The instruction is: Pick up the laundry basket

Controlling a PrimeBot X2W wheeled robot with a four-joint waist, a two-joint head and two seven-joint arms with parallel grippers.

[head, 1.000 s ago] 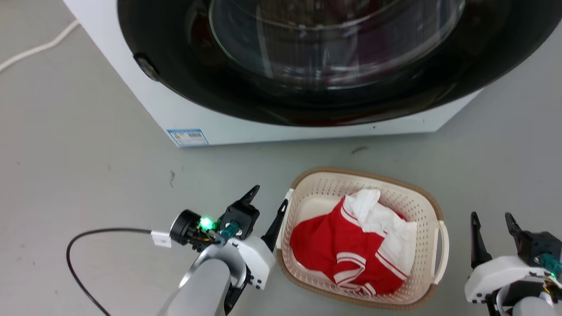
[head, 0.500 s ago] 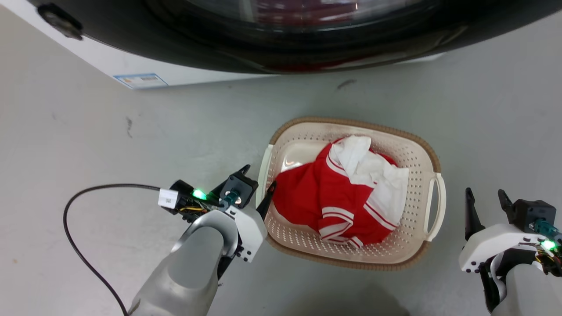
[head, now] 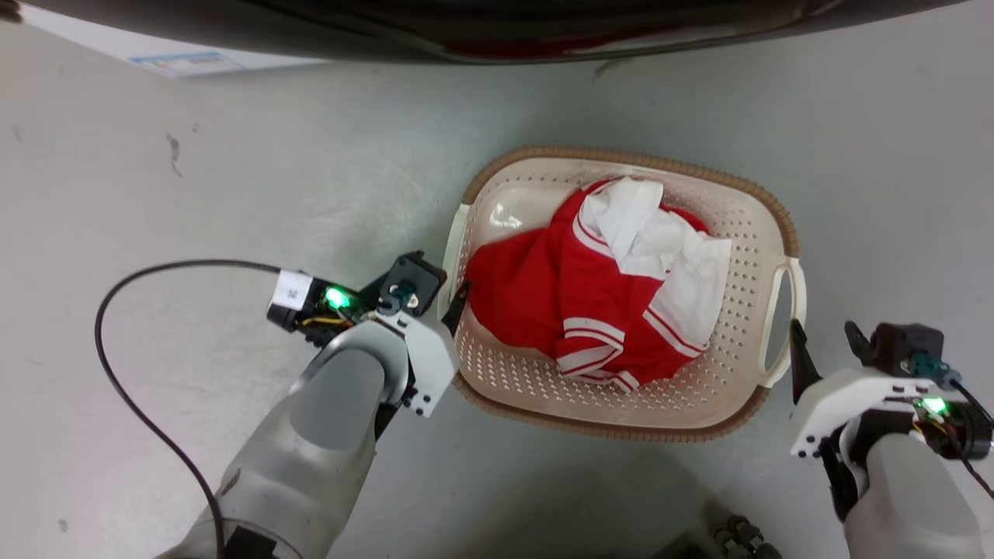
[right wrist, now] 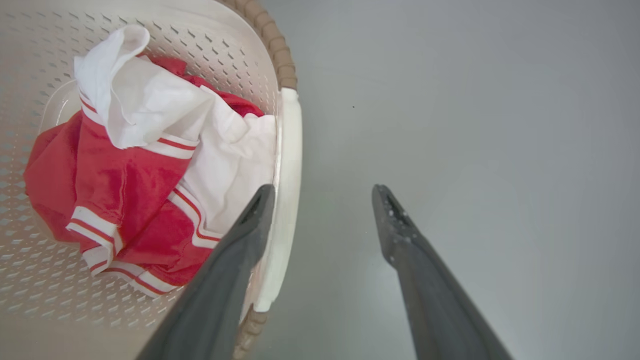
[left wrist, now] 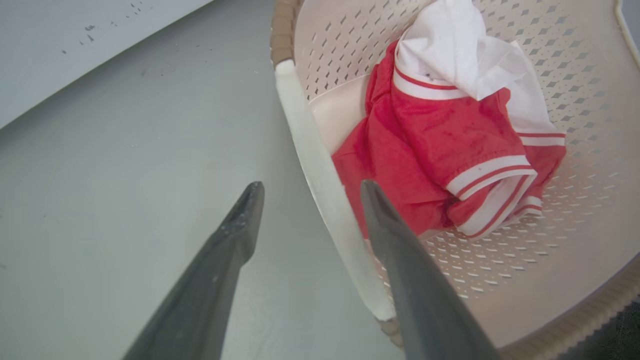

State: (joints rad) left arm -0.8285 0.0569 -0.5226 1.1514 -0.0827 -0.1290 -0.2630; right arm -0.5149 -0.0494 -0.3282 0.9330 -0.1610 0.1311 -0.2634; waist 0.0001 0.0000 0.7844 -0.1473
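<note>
The laundry basket (head: 621,155) stands on the grey floor, cream-white with a brown woven rim, holding a red garment with white stripes (head: 559,303) and a white cloth (head: 660,241). My left gripper (head: 444,283) is open astride the basket's left handle (left wrist: 320,165): one finger is inside the basket (left wrist: 575,75), the other outside over the floor. My right gripper (head: 823,330) is open at the right handle (head: 780,310). In the right wrist view the right gripper (right wrist: 324,190) has that handle (right wrist: 291,150) just inside its left finger, by the basket's wall (right wrist: 210,45).
The washing machine's dark door (head: 497,31) and a strip of its white body with a label (head: 178,62) run along the top edge. A black cable (head: 116,310) loops over the floor to my left wrist. A dark object (head: 738,536) lies at the bottom edge.
The head camera has tilted down, so the washer has slid up the picture. My left gripper has come down over the left handle. My right gripper has come in against the right handle.
</note>
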